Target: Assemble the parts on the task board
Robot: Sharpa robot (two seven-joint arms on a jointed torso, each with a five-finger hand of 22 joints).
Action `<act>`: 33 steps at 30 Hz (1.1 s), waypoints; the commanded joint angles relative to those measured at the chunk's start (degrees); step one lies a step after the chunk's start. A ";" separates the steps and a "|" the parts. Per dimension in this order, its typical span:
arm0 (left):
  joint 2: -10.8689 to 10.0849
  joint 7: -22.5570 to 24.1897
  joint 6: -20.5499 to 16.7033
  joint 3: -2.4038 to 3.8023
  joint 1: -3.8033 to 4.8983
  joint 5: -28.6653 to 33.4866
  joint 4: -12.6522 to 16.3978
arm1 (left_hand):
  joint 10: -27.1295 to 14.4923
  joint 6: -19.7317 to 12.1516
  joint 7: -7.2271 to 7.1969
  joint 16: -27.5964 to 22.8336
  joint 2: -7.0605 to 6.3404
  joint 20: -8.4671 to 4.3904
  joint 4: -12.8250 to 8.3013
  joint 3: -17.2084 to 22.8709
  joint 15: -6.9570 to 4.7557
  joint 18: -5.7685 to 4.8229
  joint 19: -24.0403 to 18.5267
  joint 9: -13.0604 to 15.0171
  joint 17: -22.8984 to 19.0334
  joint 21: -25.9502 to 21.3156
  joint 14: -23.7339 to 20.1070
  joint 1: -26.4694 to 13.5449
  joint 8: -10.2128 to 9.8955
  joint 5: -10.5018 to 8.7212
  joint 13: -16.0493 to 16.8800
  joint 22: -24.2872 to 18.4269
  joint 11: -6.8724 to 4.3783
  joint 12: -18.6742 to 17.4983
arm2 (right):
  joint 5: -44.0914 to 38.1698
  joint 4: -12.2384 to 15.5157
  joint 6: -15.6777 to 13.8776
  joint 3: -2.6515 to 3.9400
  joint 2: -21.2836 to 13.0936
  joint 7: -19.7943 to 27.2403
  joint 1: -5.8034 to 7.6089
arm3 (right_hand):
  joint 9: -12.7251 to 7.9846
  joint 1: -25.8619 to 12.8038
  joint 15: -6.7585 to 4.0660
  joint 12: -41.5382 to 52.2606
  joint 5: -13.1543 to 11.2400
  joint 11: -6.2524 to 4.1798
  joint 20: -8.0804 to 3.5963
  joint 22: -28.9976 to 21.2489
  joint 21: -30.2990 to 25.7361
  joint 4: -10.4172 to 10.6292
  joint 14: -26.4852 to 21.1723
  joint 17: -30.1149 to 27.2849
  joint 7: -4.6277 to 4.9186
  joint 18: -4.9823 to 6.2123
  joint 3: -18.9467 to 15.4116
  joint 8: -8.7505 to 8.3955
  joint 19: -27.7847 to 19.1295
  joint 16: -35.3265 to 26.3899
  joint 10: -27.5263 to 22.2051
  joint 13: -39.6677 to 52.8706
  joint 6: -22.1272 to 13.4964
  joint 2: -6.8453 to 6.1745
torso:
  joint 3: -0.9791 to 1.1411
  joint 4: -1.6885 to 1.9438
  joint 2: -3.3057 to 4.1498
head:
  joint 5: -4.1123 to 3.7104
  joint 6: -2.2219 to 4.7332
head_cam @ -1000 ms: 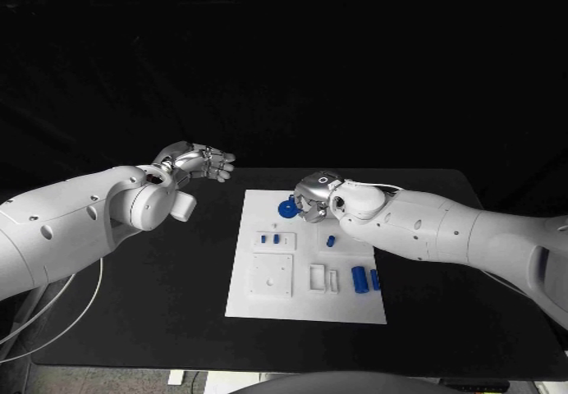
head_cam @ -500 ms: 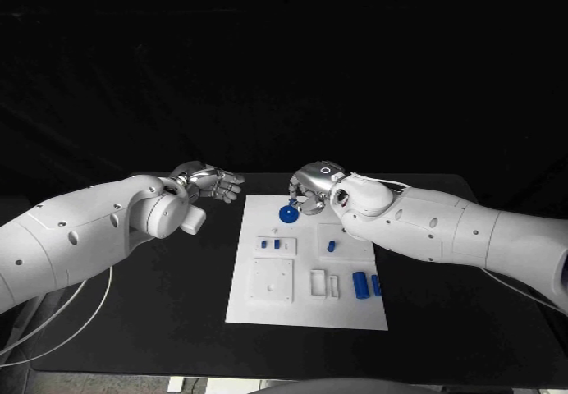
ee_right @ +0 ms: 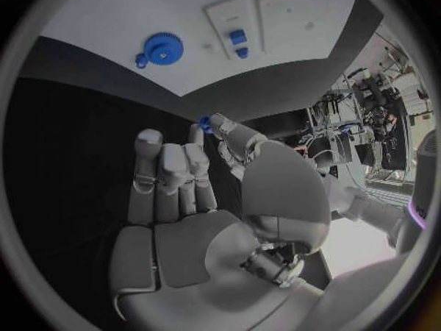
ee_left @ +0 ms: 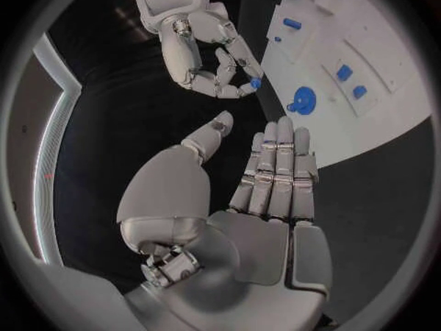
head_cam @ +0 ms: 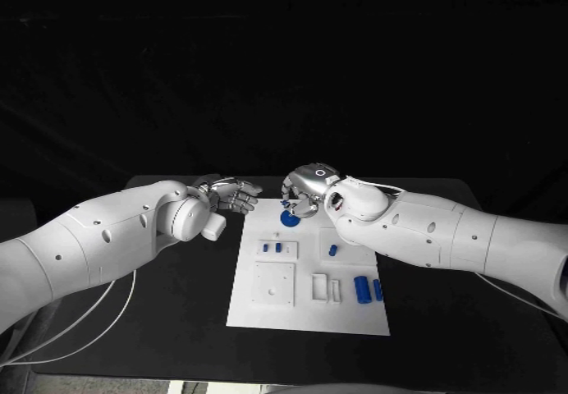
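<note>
Pinching a small blue part (ee_left: pixel 254 83) between thumb and fingertip, the right hand (head_cam: pixel 305 191) hangs over the far edge of the white task board (head_cam: pixel 278 316), its other fingers loosely curled. The part sits right at the fingertips (the right wrist view catches it there too (ee_right: pixel 206 124)), held clear above the board. Directly below and just nearer than that hand lies a blue gear (head_cam: pixel 289 217) on the board's far end, flat on the white surface and apart from the fingers. The left hand (head_cam: pixel 235 194) hovers over the black table (head_cam: pixel 177 312) just left of the board's far corner, fingers straight and a little apart, holding nothing. Further along the board, two small blue pieces (head_cam: pixel 272 245) sit in a raised white block on the left side, a lone blue peg (head_cam: pixel 334 249) rests mid-board, and two larger blue cylinders (head_cam: pixel 368 290) lie side by side near the right edge.
</note>
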 commanded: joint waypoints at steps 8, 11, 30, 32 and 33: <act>1.23 -0.80 1.78 0.04 0.05 3.42 -0.36 | -0.80 -0.16 0.25 -0.79 -1.49 0.52 1.25 -0.02 0.27 0.70 -0.15 -0.13 0.24 -0.55 -0.49 -0.37 0.23 -0.14 -0.10 0.05 0.03 -0.14 | -1.20 0.33 -0.58 0.07 0.40 -0.61 0.00 | 0.03 0.16 -0.34 -0.13 -0.29 0.06 -0.42 0.90 0.37 0.03 0.18 0.08 0.52 0.81 0.46 0.22 0.24 0.20 0.54 0.10 1.09 -0.55 | 0.08 0.10 0.03 | 0.27 0.07; 1.83 -1.07 2.37 -0.06 0.03 3.44 -0.57 | -1.13 -0.30 0.29 -1.12 -1.75 0.64 1.59 0.12 0.39 0.71 -0.37 -0.20 0.31 -0.77 -0.71 -0.31 0.19 -0.14 -0.14 0.10 0.17 -0.21 | -1.24 0.33 -0.60 0.07 0.52 -0.60 0.00 | 0.03 0.19 -0.34 -0.17 -0.29 0.06 -0.42 0.90 0.38 0.06 0.19 0.08 0.52 0.81 0.48 0.22 0.25 0.20 0.54 0.08 1.11 -0.59 | 0.00 0.08 0.02 | 0.46 0.03; 3.98 -2.14 2.35 -0.91 -0.04 2.80 -1.82 | -2.02 -0.73 0.39 -1.75 -1.58 0.89 1.75 0.42 0.62 0.71 -0.84 -0.35 0.62 -1.18 -1.04 0.54 0.10 -0.12 -0.17 0.37 0.50 -0.26 | -1.59 0.62 -0.89 0.07 1.16 -0.72 0.04 | 0.06 0.37 -0.36 -0.16 -0.29 0.04 -0.47 0.89 0.39 0.20 0.27 0.08 0.50 0.81 0.63 0.24 0.34 0.18 0.68 0.15 1.15 -0.70 | 0.01 0.12 0.02 | 0.30 -0.09; 4.16 -2.11 2.53 -1.03 -0.05 2.80 -1.91 | -2.02 -0.72 0.38 -1.76 -1.51 0.89 1.74 0.44 0.63 0.71 -0.85 -0.35 0.64 -1.19 -1.03 0.60 0.12 -0.12 -0.16 0.39 0.50 -0.23 | -1.60 0.63 -0.87 0.07 1.21 -0.72 0.04 | 0.06 0.38 -0.37 -0.14 -0.29 0.04 -0.47 0.89 0.39 0.20 0.28 0.08 0.50 0.81 0.63 0.24 0.35 0.18 0.70 0.17 1.15 -0.71 | -0.01 0.10 0.03 | 0.33 -0.08; 4.27 -2.10 2.51 -1.05 -0.05 2.80 -2.02 | -2.02 -0.72 0.37 -1.77 -1.46 0.90 1.73 0.45 0.63 0.72 -0.85 -0.35 0.66 -1.20 -1.02 0.66 0.12 -0.11 -0.15 0.41 0.50 -0.23 | -1.61 0.65 -0.89 0.07 1.25 -0.70 0.04 | 0.06 0.38 -0.37 -0.14 -0.29 0.04 -0.47 0.89 0.39 0.21 0.28 0.08 0.50 0.81 0.64 0.25 0.35 0.18 0.70 0.17 1.15 -0.71 | -0.02 0.10 0.03 | 0.33 -0.08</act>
